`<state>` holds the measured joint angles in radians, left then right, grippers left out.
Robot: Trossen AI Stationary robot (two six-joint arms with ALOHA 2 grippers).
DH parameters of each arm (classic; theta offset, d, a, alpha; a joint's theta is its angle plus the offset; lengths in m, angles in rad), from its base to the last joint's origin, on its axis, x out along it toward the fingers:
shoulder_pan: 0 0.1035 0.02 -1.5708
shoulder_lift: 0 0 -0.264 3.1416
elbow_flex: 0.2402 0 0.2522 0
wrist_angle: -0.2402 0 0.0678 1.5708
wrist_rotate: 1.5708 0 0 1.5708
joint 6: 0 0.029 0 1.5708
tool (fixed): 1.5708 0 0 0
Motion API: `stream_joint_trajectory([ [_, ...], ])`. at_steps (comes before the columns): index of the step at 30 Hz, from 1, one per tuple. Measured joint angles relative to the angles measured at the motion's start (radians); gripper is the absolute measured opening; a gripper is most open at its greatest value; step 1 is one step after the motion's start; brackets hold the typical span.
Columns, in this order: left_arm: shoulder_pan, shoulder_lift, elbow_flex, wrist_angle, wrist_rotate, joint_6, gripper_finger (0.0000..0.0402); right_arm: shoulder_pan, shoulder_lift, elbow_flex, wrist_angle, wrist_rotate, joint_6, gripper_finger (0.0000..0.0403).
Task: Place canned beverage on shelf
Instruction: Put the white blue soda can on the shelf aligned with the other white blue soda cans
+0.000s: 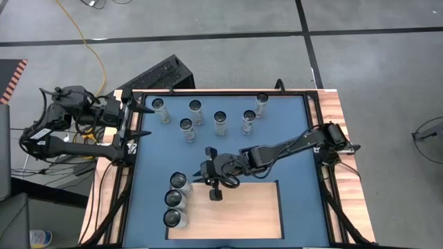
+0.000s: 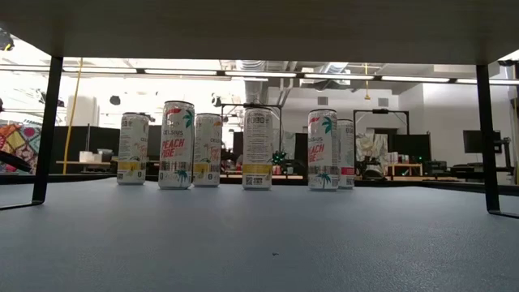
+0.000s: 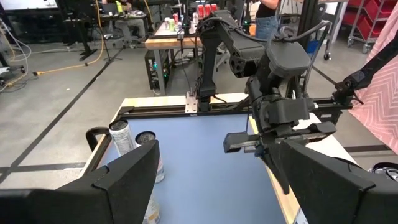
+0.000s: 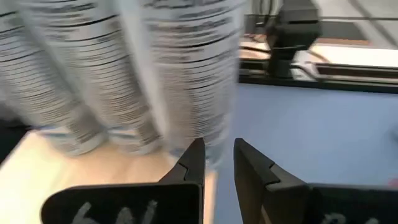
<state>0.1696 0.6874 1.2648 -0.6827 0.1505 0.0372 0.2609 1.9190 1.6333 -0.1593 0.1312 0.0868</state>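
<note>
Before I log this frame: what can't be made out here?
- Right wrist view: labels on the three cans on the shelf are motion-blurred.
- Low view: the shelf is seen only from underneath, hiding those cans and both grippers.
- High view: can lids too small to read.

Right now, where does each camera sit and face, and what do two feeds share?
High view: above the table, looking straight down; both arms, left claw and right claw show.
Low view: at tabletop height, looking level at six standing cans; no arm shows.
Left wrist view: on left arm, facing the right arm across the table; own fingers show.
Right wrist view: on right arm, facing three cans on the shelf; own fingers show.
Shared: high view shows those three cans too.
</note>
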Motion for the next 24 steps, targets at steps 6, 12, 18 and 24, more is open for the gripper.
stream_joint_trajectory([
  [6, 0.0, 0.0, 0.0, 0.0, 0.0, 0.0, 0.0318, -0.015, 0.0, 0.0, 0.038, -0.004, -0.01, 0.0063],
  [12, 0.0, 0.0, 0.0, -0.001, 0.0, 0.0, 0.0318, -0.014, 0.0, 0.0, 0.087, -0.061, -0.04, 0.0063],
  [18, 0.0, 0.0, 0.0, 0.0, 0.0, 0.0, 0.0318, -0.013, 0.0, 0.0, 0.088, -0.073, -0.046, 0.0063],
  [24, 0.0, 0.0, 0.0, 0.0, 0.0, 0.0, 0.0318, -0.014, 0.0, 0.0, 0.088, -0.08, -0.05, 0.0063],
])
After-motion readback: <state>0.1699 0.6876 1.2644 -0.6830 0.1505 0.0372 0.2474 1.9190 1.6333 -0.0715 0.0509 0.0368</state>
